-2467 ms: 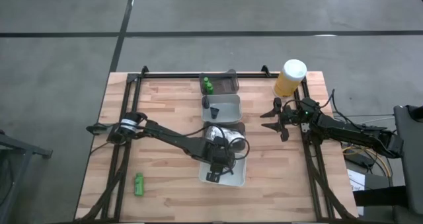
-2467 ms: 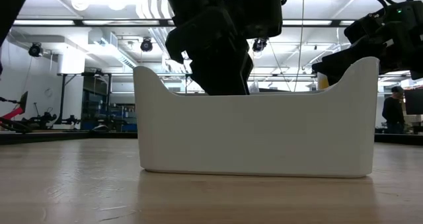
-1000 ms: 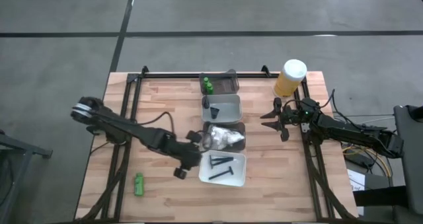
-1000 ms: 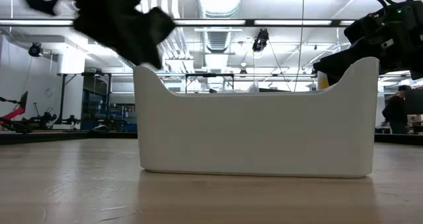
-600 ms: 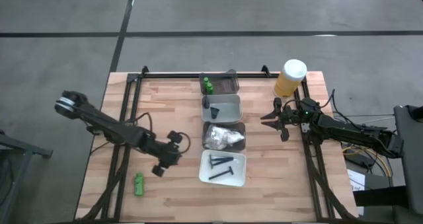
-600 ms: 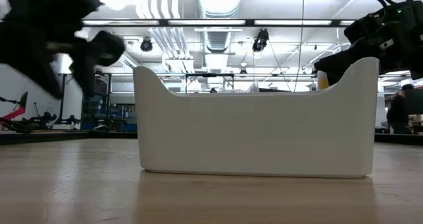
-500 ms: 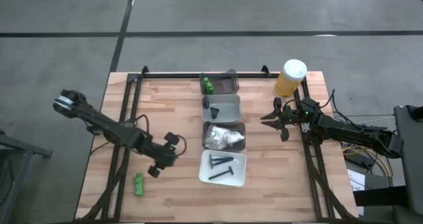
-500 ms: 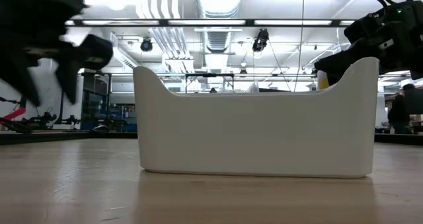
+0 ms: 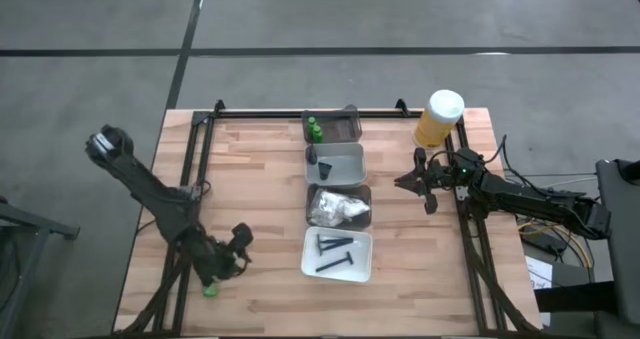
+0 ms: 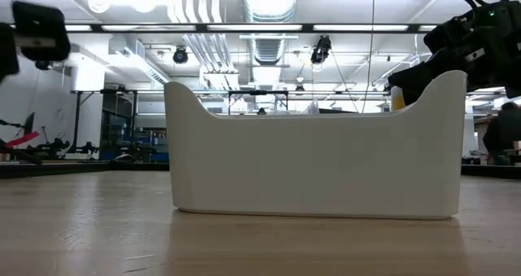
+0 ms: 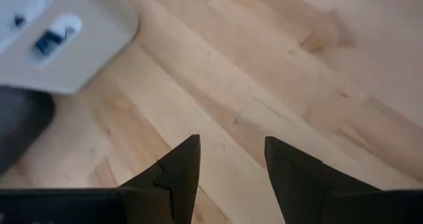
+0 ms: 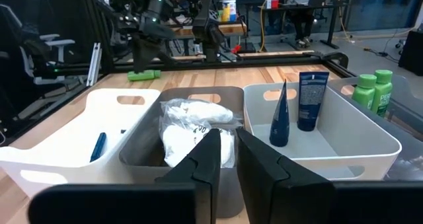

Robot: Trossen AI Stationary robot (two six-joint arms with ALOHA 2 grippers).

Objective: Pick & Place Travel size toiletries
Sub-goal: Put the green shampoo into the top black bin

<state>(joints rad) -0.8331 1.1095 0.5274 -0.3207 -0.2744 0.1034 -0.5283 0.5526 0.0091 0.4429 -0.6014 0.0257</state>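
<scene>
Leaving the trays, the left pincer (image 9: 222,262) is hovering spread over a green bottle (image 9: 210,287) on the tabletop (image 9: 260,169). White tray (image 9: 337,270) is holding dark sticks (image 9: 334,251); grey tray (image 9: 339,192) packets (image 9: 337,210). Right pincer (image 9: 406,181) is nearly pressed together, empty.

The blue tube (image 12: 308,100) carries print, seemingly too small to read.

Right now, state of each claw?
Left claw: open, empty, above the green bottle.
Right claw: nearly shut, holding nothing, beside the trays.
</scene>
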